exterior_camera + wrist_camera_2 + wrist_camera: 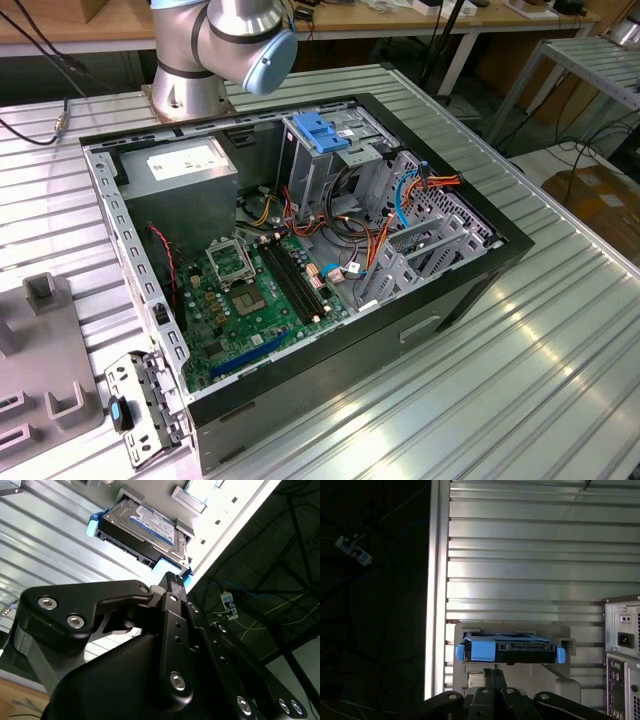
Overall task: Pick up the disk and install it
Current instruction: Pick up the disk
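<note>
1. The disk [512, 649] is standing on edge in a grey holder [470, 630] on the ribbed metal table [530, 555]. Its bright blue rails are sticking out at both ends. In the second wrist view the disk [145, 527] is showing its labelled face, with the holder [182, 526] edging it.
2. The gripper [494, 672] is hanging just short of the disk's near edge. Its two fingers are lying pressed together and are pinching nothing.
3. In the second wrist view the gripper [172, 577] tip is overlapping the end of a blue rail. Whether it is touching the rail I cannot tell.
4. The first wrist view is giving the disk end-on, with the rear of the computer case [622, 645] standing beside the holder on the same table.
5. Both wrist views are taking in the table's edge and the dark floor past it, where a small white plug block [352, 550] is lying on a thin cable.
6. The exterior view is looking down into the opened computer case [470, 290]. A green motherboard [250, 290] is lying on its floor, a light-blue latch plate [318, 132] is standing on the drive cage, and orange and blue cables [420, 195] are trailing beside it.
7. The arm's base [225, 45] is standing on the table behind the case.
</note>
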Available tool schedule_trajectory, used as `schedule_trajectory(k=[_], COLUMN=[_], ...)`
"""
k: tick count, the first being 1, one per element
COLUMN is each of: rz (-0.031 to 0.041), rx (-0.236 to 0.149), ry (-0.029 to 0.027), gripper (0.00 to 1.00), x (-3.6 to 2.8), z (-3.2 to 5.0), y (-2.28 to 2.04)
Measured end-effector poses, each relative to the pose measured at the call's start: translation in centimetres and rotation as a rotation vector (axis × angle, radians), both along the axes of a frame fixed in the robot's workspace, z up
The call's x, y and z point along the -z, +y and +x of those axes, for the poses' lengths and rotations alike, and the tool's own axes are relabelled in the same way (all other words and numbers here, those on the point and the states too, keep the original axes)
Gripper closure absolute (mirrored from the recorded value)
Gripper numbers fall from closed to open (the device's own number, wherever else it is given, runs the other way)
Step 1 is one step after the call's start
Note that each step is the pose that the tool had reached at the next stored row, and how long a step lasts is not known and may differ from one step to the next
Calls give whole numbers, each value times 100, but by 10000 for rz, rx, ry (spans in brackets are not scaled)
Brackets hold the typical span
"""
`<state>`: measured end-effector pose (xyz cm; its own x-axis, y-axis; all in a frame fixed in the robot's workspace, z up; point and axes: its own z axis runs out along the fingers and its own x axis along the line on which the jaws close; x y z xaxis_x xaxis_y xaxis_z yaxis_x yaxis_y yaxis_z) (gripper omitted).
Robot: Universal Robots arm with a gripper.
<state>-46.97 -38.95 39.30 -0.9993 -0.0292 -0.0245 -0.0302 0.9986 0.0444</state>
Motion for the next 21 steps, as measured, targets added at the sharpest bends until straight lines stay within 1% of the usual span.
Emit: schedule_trajectory(k=[5,6,11,12,13,15,16,17,18,21], rz=[0,-1,-1,-1,-1,-1,0,0,-1,-1], rx=[-629,-828,-1525,-1865,-2105,-2382,-2609,-2757,-3018,-3478], ry=[0,1,1,0,0,1,0,0,0,0], gripper=[89,89,89,89,89,89,89,89,89,89], x=[0,-1,0,0,0,-1,0,0,0,0], z=[0,0,0,0,0,0,0,0,0,0], y=[0,0,0,0,0,0,0,0,0,0])
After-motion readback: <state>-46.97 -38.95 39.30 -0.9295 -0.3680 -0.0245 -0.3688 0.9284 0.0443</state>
